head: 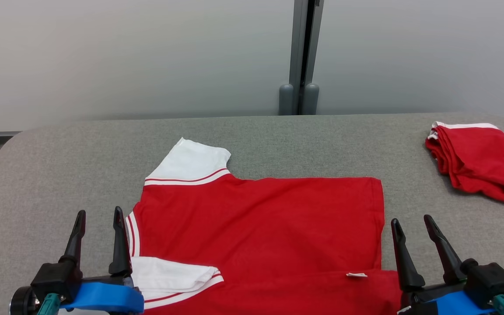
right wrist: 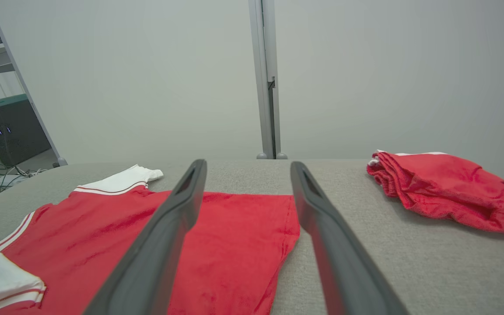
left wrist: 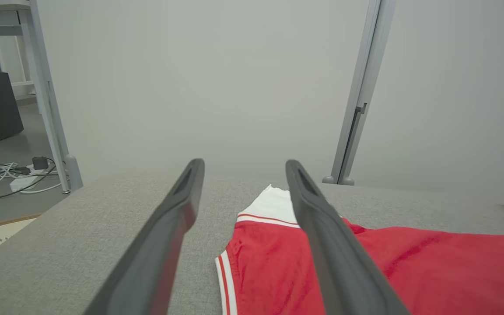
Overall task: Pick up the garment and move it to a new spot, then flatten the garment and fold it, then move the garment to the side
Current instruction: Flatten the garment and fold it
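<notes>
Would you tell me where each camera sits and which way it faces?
Head view: on the head, facing forward and down at the table and shirt; left fingers and right fingers at bottom corners.
Left wrist view: on that wrist, along the open left fingers over the shirt's sleeve end.
Right wrist view: on that wrist, along the open right fingers over the shirt's hem, red pile at right.
Shared: all show the shirt and wall post.

A bundled red cloth [head: 479,162] lies far right on the grey table [head: 59,175] — a grey post [head: 300,52] behind.
</notes>
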